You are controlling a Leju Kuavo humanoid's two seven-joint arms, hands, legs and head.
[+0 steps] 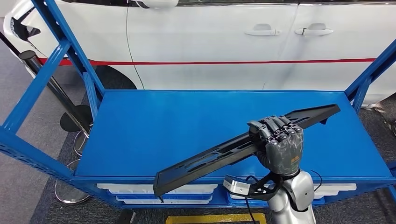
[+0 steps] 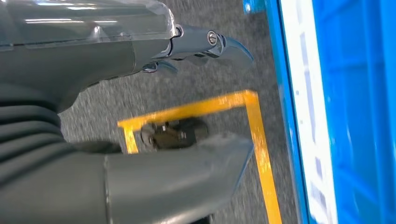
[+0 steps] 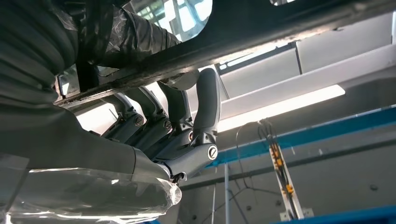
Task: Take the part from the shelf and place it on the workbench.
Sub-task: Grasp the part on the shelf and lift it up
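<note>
Black trim part (image 1: 243,148) held over blue table (image 1: 140,135), near end overhanging | right hand (image 1: 279,145) grips it past the middle | left hand (image 2: 154,121) hangs empty, fingers apart | lower level, fully onto surface.

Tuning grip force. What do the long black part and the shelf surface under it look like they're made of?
Long black part: looks like moulded plastic, matte black; thin, with slots and ribs along its length and no metallic glint. Could be coated metal, can't rule it out. The right hand grips it past the middle.
Shelf deck: looks like painted sheet metal, smooth glossy blue with a soft sheen, matching the perforated blue uprights.
</note>
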